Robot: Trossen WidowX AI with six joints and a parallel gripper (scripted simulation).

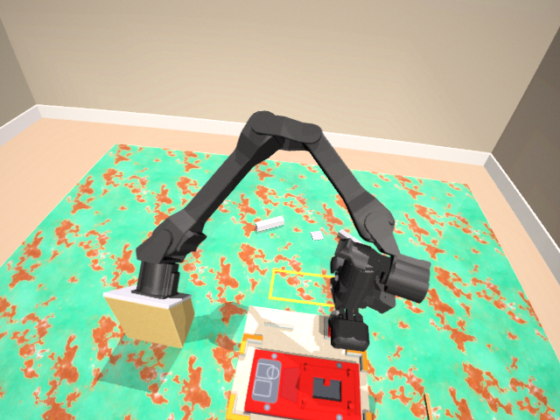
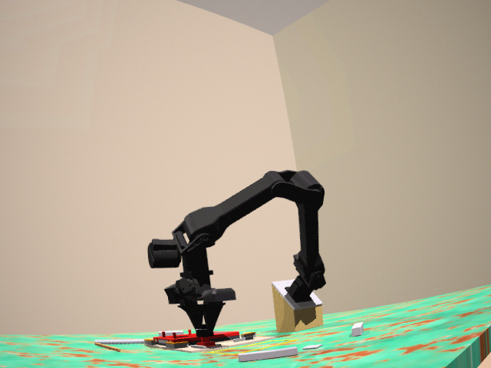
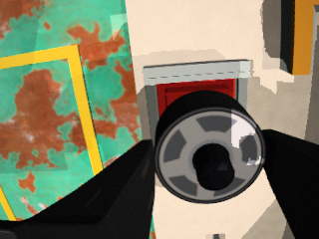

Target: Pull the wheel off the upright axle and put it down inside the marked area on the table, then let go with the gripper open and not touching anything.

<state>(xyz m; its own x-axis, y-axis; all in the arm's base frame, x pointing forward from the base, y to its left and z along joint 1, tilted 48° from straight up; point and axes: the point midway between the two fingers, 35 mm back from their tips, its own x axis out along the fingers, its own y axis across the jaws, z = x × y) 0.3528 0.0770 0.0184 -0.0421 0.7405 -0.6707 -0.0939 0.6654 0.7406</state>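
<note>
The wheel [image 3: 185,159] is black with a grey spoked face. In the wrist view it sits between the fingertips, and the dark axle [image 3: 215,172] shows through its hub. Below it is a red base [image 3: 199,87] [image 2: 205,343] in a grey frame. My gripper [image 3: 206,146] [image 2: 204,331] points down and is shut on the wheel, one finger on each side of its rim. In the top view the arm hides the wheel and fingertips. The marked area is a yellow outline [image 1: 271,284] [image 3: 86,119] on the table, beside the pale board, left of the wheel in the wrist view.
The pale board [image 1: 298,334] carries a red panel [image 1: 289,384] and orange corner brackets [image 3: 303,40]. A white block [image 1: 269,223] [image 2: 357,329], a small white tile [image 1: 317,235] [image 2: 312,346] and a white bar [image 2: 267,353] lie beyond the marked area.
</note>
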